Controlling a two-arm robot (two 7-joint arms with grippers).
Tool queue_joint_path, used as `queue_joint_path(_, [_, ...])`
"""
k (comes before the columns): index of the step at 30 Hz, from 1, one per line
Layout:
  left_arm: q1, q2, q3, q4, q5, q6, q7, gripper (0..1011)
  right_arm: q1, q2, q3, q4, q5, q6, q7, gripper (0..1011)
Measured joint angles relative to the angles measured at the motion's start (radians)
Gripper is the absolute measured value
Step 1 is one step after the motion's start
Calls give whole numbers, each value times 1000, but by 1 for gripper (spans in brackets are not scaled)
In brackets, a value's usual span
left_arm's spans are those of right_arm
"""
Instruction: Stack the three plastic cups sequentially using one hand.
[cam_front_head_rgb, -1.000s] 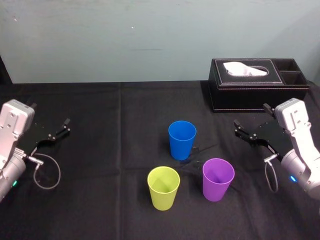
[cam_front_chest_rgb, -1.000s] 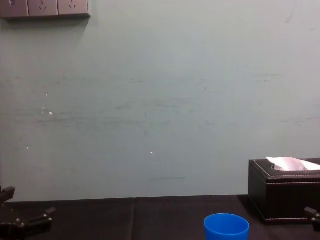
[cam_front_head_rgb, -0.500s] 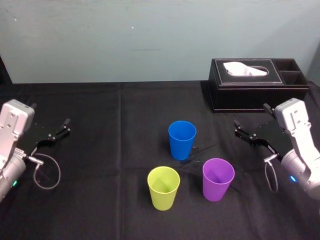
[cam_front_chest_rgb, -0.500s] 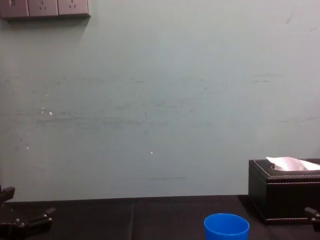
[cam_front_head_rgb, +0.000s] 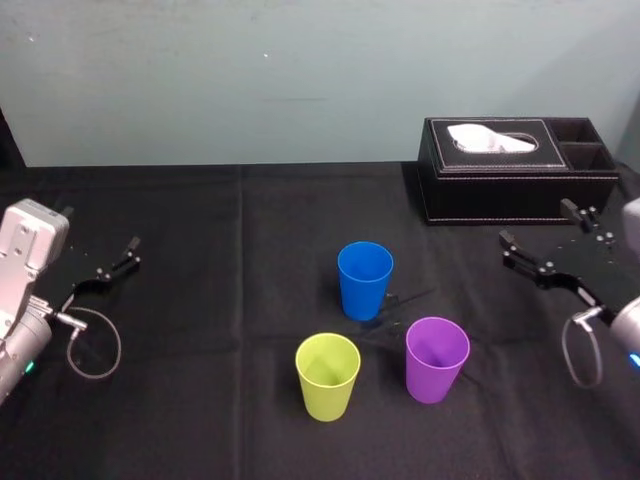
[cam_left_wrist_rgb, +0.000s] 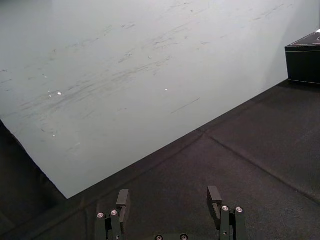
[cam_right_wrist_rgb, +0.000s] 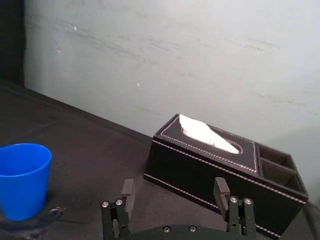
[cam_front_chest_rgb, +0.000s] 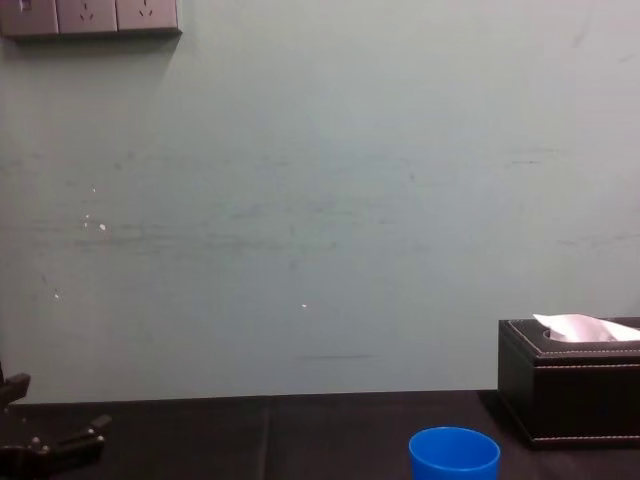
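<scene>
Stacking not yet begun: blue cup (cam_front_head_rgb: 364, 280), purple cup (cam_front_head_rgb: 436, 358) and green cup (cam_front_head_rgb: 327, 375) stand apart on the surface (cam_front_head_rgb: 200, 300). Right pincer (cam_right_wrist_rgb: 173, 182), spread wide at right, likely must next reach in and close on one cup. Left pincer (cam_left_wrist_rgb: 168, 191) idles at left, also spread.

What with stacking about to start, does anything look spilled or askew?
Blue cup, purple cup and yellow-green cup stand upright. A glossy patch on the cloth by the blue one looks odd; spill or crease, unclear.

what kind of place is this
Likely a robot lab bench: black-clothed table, bare pale wall with wall sockets, and blue cup, purple cup, yellow-green cup staged between left claw and right claw.
</scene>
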Motion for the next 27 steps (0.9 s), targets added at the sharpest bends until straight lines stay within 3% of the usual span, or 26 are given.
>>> queue_joint_path(7, [0, 0, 0, 0, 0, 0, 0, 1011, -57, 71, 39, -51, 44, -27, 114, 1003])
queue_joint_path(12, [0, 0, 0, 0, 0, 0, 0, 1011, -94, 121, 45, -69, 44, -71, 206, 1003])
queue_joint_path(18, [0, 0, 0, 0, 0, 0, 0, 1011, -110, 154, 49, -64, 53, -118, 303, 1003])
queue_joint_path(27, [0, 0, 0, 0, 0, 0, 0, 1011, -107, 181, 57, -12, 125, -180, 486, 1003])
